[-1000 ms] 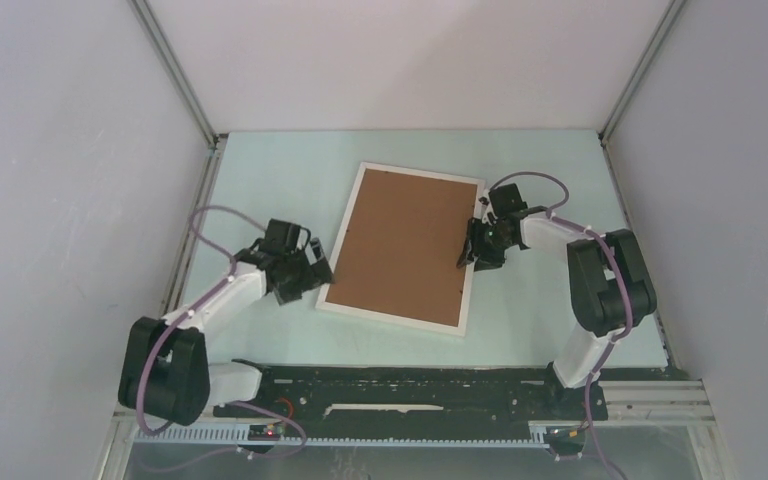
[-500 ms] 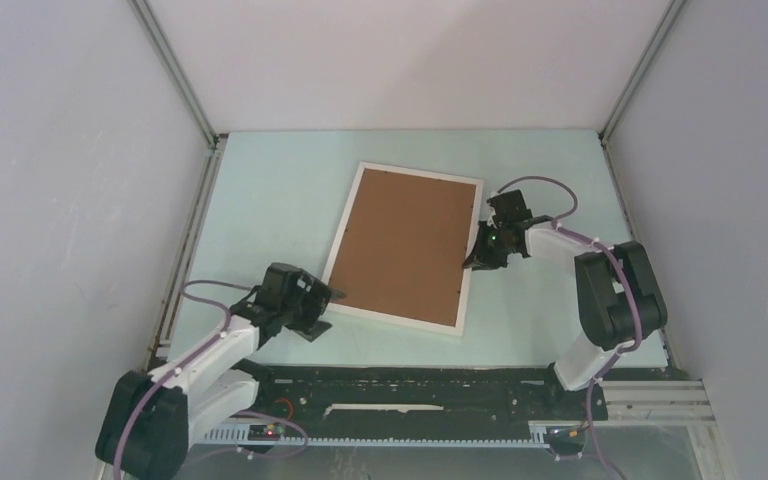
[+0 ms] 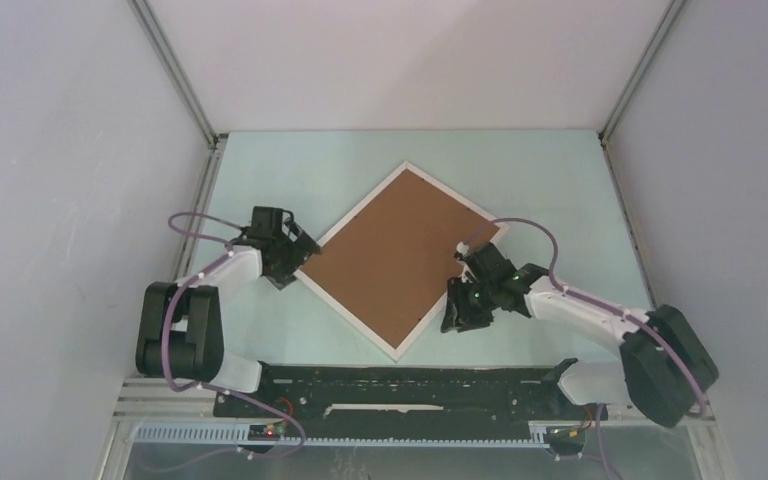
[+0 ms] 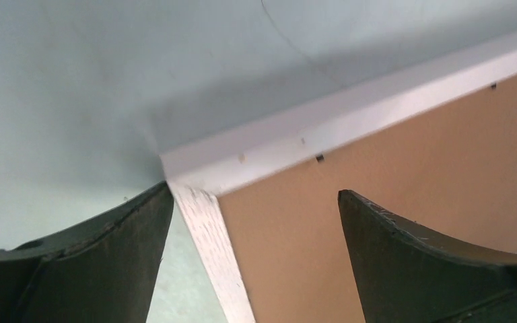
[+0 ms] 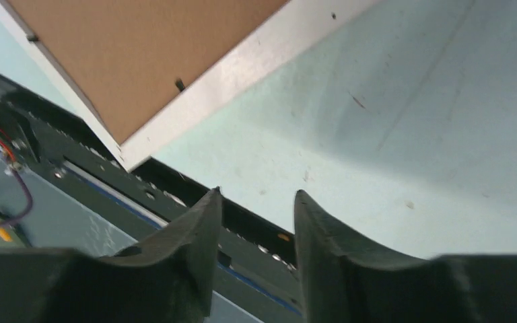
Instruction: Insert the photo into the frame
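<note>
Here, corner of frame (image 4: 350, 120) inside wide-open left gripper (image 4: 254, 194); right gripper (image 5: 257, 196) part-open, just beside.

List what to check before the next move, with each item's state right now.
1. left gripper open, with a corner of the frame between its fingers: ok.
2. right gripper empty, fingers apart over the table beside the frame's near edge: ok.
3. Frame lying flat, back side up: ok.
4. backing board sitting inside the frame: ok; whether its clips are fastened: cannot tell.
5. photo in place under the board: cannot tell, no view shows it.
6. Left fingers touching the frame: cannot tell.
</note>
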